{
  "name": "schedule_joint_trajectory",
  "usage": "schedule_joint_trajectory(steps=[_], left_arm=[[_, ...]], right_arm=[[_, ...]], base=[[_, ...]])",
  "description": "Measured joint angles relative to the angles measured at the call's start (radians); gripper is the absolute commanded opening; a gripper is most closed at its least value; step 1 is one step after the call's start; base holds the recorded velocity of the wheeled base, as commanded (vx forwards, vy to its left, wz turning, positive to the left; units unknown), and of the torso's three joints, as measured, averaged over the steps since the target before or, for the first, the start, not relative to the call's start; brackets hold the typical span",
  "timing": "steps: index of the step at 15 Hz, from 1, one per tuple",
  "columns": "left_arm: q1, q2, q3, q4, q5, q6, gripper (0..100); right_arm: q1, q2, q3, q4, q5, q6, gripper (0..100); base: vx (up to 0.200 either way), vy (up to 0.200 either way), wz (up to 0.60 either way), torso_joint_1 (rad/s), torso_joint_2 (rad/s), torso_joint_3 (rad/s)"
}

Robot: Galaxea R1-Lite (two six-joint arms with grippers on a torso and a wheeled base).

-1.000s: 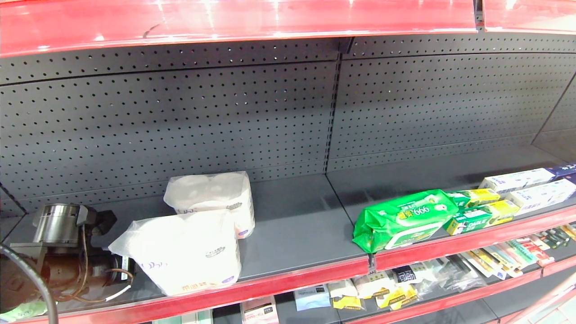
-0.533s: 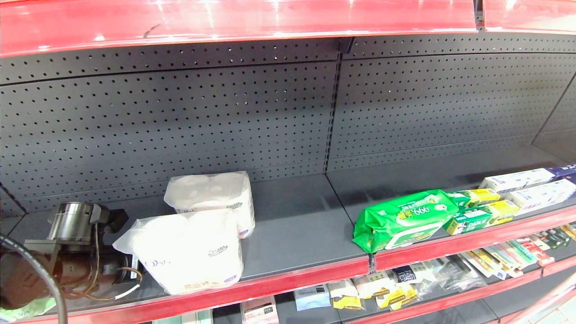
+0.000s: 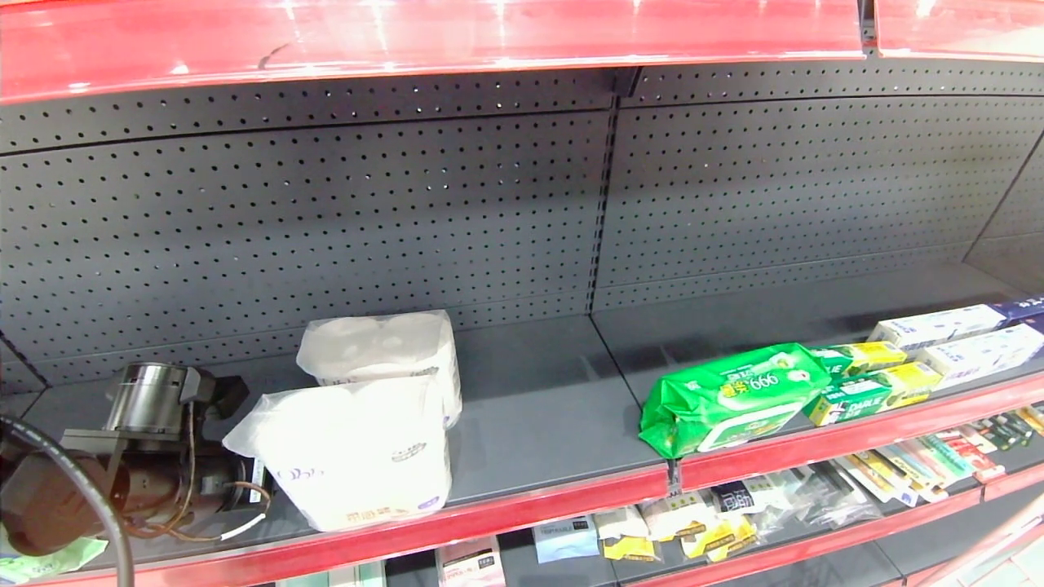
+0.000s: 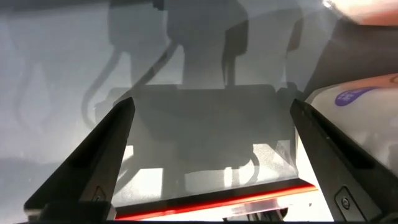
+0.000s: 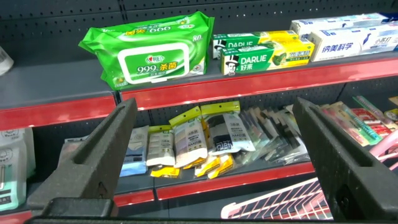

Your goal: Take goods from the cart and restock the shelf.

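A white tissue pack (image 3: 359,452) stands at the front of the dark shelf (image 3: 538,408), with a second white pack (image 3: 383,350) right behind it. My left arm's wrist (image 3: 151,408) lies on the shelf just left of the front pack. My left gripper (image 4: 212,106) is open over bare shelf, and the front pack (image 4: 357,99) rests against one of its fingers (image 4: 323,143). My right gripper (image 5: 216,106) is open and holds nothing, off the shelf front and facing the green wipes pack (image 5: 149,53).
A green wipes pack (image 3: 730,395), toothpaste boxes (image 3: 869,379) and white boxes (image 3: 962,338) line the shelf's right half. Hanging packets (image 5: 199,140) fill the lower shelf. The pink cart's rim (image 5: 292,202) is below my right gripper. Bare shelf lies between the tissue and the wipes.
My left arm has slid to the right along the shelf, and the front tissue pack has shifted right with it. The back pack and the goods on the right have stayed put.
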State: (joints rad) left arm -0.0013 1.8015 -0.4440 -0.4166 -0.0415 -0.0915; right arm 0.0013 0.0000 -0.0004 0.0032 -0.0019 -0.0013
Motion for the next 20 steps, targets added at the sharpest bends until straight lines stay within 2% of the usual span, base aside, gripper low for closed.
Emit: schedule_joint_trajectory(steps=[20], left_arm=[[-0.017,-0.002,0.000,0.000,0.001,0.000,100]], right_arm=[[0.000,0.000,0.000,0.000,0.000,0.000,100]], base=[[0.000,0.000,0.00,0.000,0.00,0.000]])
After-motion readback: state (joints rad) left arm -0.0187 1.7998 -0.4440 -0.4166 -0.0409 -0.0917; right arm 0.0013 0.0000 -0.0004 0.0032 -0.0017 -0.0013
